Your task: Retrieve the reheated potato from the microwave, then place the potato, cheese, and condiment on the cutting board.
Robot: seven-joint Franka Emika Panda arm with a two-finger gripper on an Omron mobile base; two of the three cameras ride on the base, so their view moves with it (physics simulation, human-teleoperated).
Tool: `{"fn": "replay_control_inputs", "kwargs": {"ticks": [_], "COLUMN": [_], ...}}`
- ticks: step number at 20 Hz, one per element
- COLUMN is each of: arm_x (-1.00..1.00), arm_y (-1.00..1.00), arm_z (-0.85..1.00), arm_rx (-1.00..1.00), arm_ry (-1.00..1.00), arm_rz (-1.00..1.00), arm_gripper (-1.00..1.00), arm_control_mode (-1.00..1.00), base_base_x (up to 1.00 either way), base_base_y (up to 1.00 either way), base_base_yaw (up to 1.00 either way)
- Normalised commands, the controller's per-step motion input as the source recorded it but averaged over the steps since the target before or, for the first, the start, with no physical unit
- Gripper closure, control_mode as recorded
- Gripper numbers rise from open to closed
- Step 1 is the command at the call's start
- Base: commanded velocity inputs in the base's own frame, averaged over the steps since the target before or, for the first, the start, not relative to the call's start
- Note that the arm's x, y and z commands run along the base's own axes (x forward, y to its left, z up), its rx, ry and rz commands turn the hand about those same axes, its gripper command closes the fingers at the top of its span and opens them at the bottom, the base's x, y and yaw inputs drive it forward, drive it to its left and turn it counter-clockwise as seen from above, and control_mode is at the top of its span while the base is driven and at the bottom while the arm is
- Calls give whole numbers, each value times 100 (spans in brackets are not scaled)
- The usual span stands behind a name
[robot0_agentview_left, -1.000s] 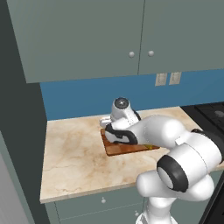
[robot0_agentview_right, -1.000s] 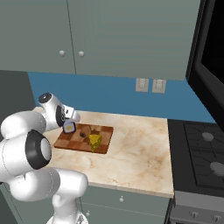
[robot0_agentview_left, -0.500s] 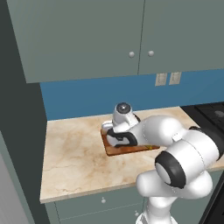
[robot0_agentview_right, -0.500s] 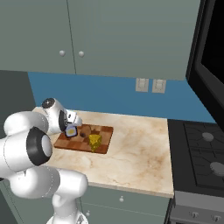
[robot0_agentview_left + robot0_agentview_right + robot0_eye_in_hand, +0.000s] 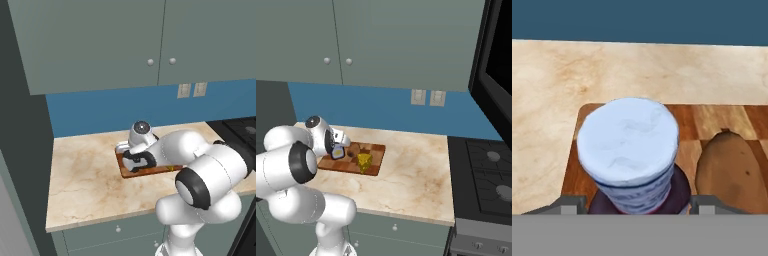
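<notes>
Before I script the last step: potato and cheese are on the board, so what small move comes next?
Probably open the gripper and lift away: the condiment bottle appears upright over the cutting board, beside the potato and cheese.

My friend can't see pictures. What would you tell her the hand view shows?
A bottle with a pale blue-white cap stands close up between the two fingers of the claw, over a checkered wooden board. A brown potato lies on the board to its right, with marbled counter and a blue wall behind.
</notes>
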Motion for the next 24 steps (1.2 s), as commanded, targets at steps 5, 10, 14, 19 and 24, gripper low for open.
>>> {"fn": "replay_control_inputs", "kwargs": {"ticks": [5, 10, 14, 19, 24], "arm_x": [-9, -38, -46, -36, -46], "arm_y": [0, -4, -8, -6, -6], "arm_z": [-1, 0, 0, 8, 45], "arm_rx": [0, 0, 0, 0, 4], "arm_ry": [-7, -11, -11, -10, -1], "arm_rz": [2, 0, 0, 0, 0], "arm_gripper": [-100, -100, -100, -100, -100], "arm_control_mode": [-100, -100, -100, -100, -100], "base_base_x": [0, 0, 0, 0, 0], "base_base_y": [0, 0, 0, 0, 0], "base_base_yaw": [0, 0, 0, 0, 0]}}
